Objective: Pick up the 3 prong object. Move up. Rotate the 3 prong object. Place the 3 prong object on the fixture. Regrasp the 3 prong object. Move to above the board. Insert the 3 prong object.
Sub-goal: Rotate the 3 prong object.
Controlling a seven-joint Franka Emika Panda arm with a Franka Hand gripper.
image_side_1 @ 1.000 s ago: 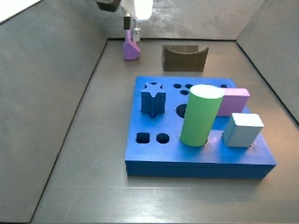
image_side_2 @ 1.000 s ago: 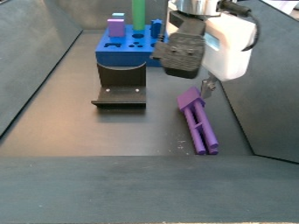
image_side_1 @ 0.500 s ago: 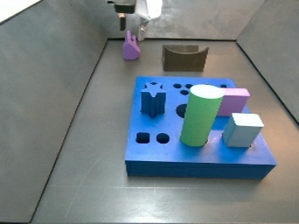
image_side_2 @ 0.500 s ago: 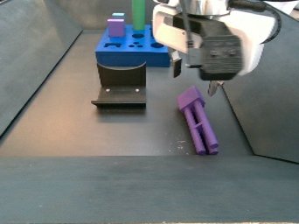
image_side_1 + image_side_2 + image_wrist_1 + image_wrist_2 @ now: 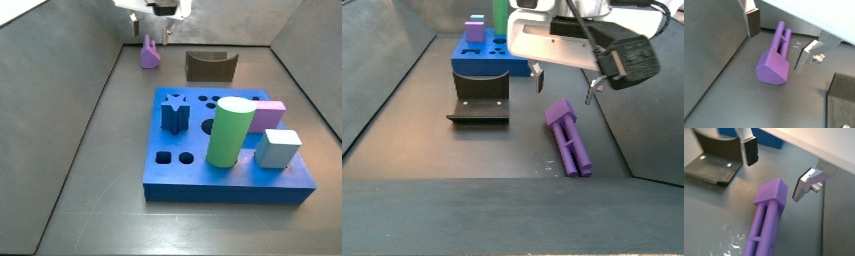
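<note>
The gripper (image 5: 777, 170) hangs with jaws spread and empty directly above the blocky end of the 3 prong object (image 5: 765, 217), which lies flat on the floor beneath it, evidently straddling that end for the pickup grasp.

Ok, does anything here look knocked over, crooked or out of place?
Nothing stands out. The 3 prong object lies flat on the floor beside the fixture, with the open gripper above it. The pegs stand upright in the board.
</note>
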